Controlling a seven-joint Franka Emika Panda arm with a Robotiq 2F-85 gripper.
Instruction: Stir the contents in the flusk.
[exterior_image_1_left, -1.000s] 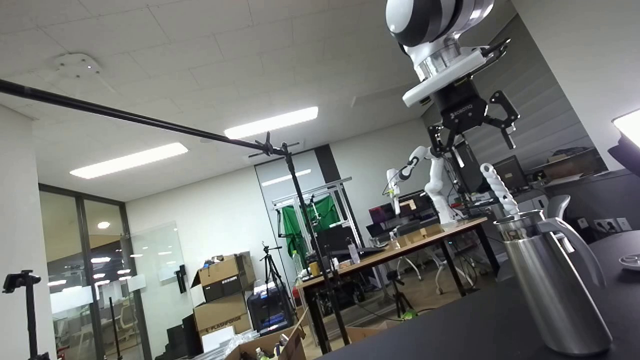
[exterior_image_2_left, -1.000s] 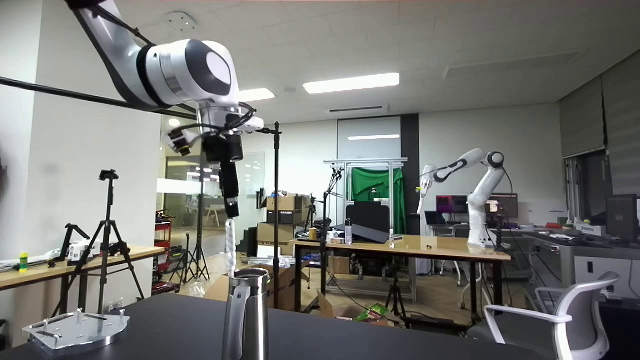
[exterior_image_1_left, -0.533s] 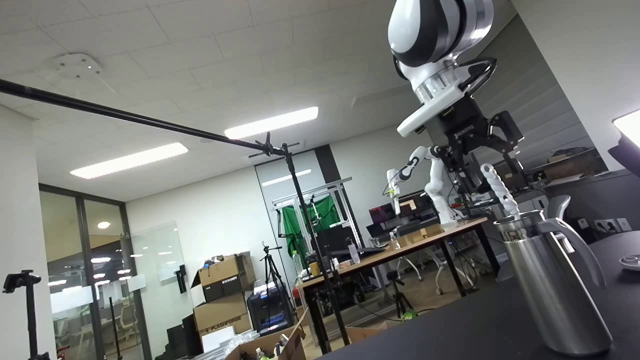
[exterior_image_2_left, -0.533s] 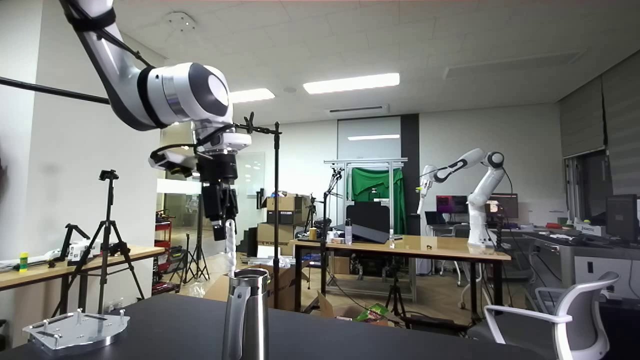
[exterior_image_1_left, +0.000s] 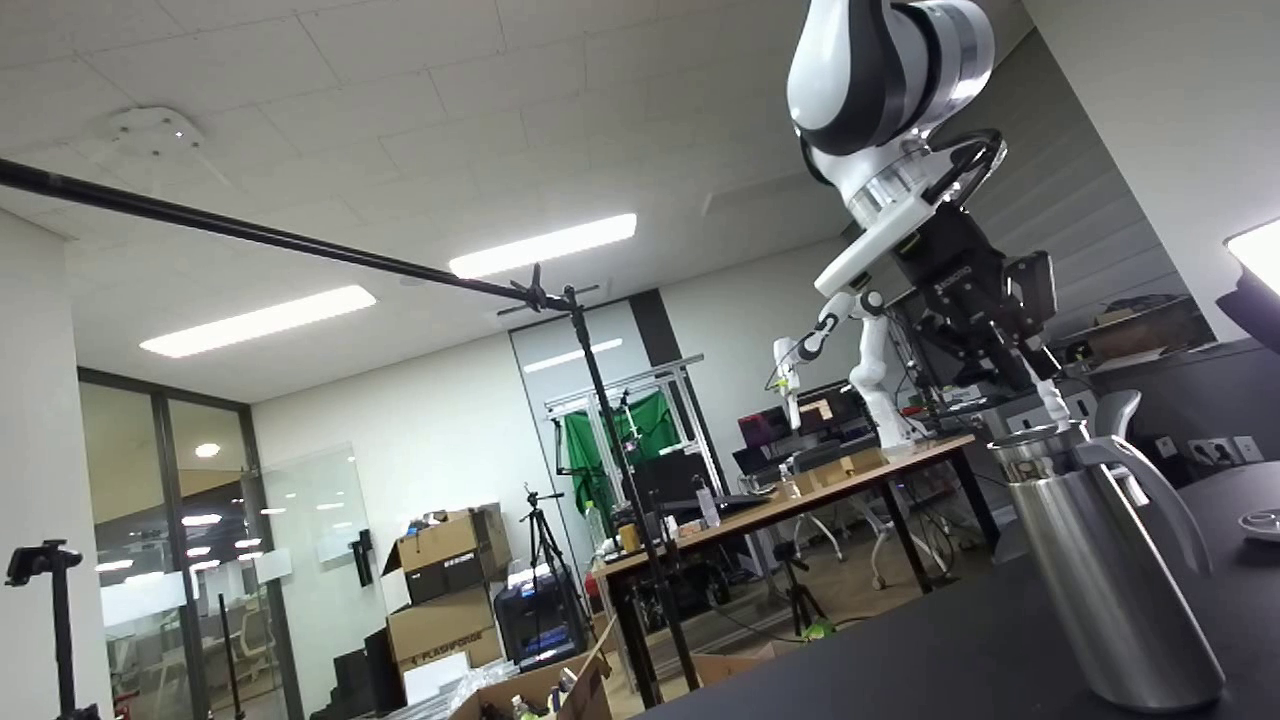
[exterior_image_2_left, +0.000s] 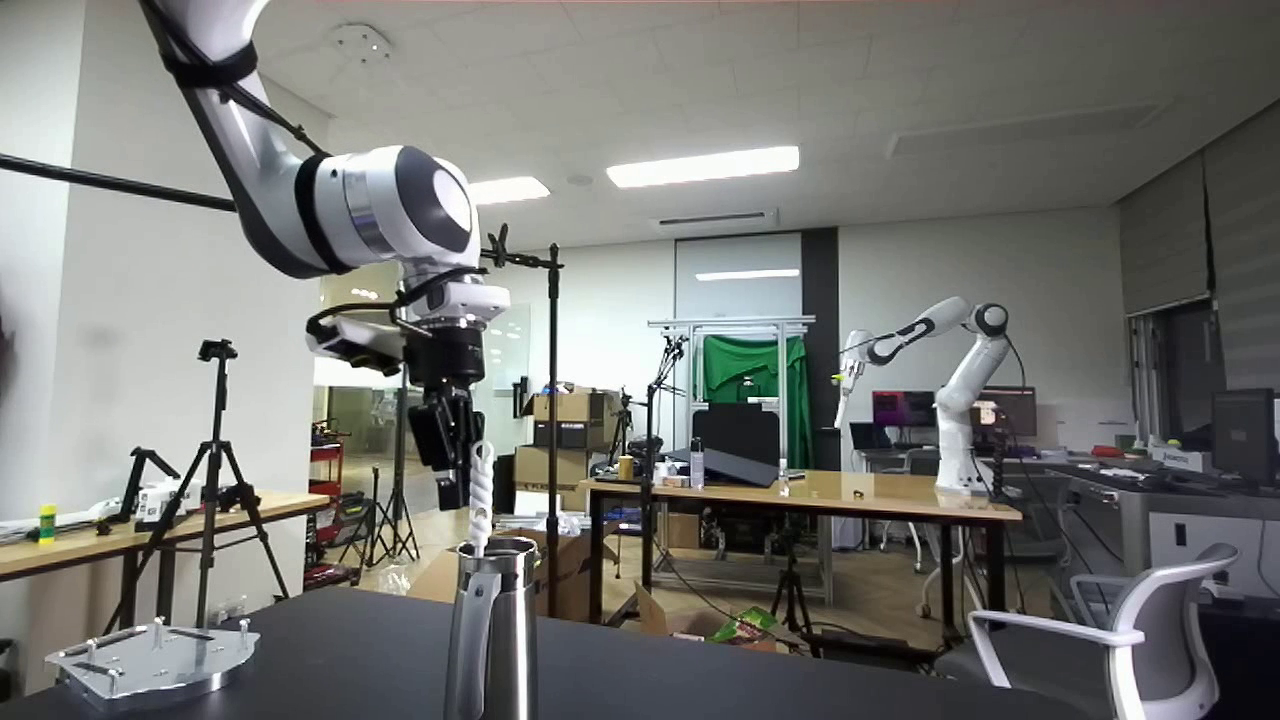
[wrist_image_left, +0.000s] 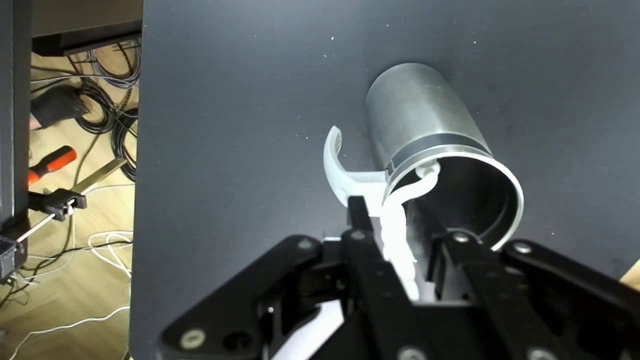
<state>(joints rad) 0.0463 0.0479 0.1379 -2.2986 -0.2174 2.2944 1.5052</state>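
Flusk (wrist_image_left: 417, 105) upright, right of centre in the wrist view; its handle (wrist_image_left: 345, 185), leftward, could snag a low sweep. Next, gripper (wrist_image_left: 393, 212) narrow about the white stirrer (wrist_image_left: 394, 227) — hold unclear, a loose pinch may slip. Farther right, hard stirring against the rim (wrist_image_left: 520, 202) could topple everything.

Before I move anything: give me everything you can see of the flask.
The flask looks like brushed stainless steel: a tall cylinder with a shinier neck band under a bright rim. A pale grey curved handle joins near the top; its lower end stands free of the body. It's upright on the black table, no lid on. A white twisted stirrer sticks up out of it, handle side; whether that touches the rim I can't tell. The inside is dark; contents can't be made out.
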